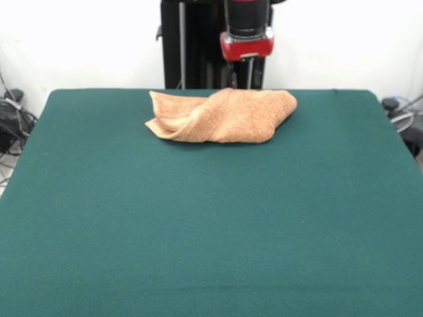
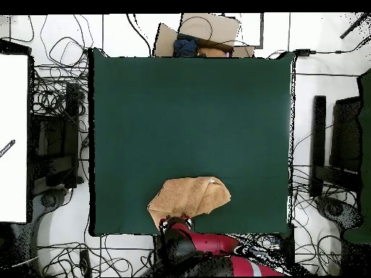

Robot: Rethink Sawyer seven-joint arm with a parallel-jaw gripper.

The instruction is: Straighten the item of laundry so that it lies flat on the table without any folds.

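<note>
Towel count is exactly one: a single orange-tan terry towel [image 1: 225,116] sitting on the dark green tabletop [image 1: 211,224], and that's the only loose item on the felt. It's way over by the edge of the tabletop where the robot stands, roughly centred along that edge, with the whole rest of the green surface stretching away from it.

It's not flat at all. In the front view the towel is bunched into a lumpy roll, with one layer folded diagonally over the middle and a pointed corner sticking out at one end. From overhead the towel [image 2: 190,198] looks like a crumpled, uneven patch, and one small white speck shows at its edge, maybe a label but too tiny to say for sure.

One arm, one gripper [image 1: 246,74]. The red and black wrist hangs right behind the towel's top, with the dark fingers reaching down to about the towel's far edge. Overhead, the gripper [image 2: 174,221] sits at the towel's edge nearest the robot. I honestly can't tell how far apart the fingers are or if they're pinching any cloth, since the towel and the wrist hide the tips in both views.

Around the tabletop it's cables on a white floor.
</note>
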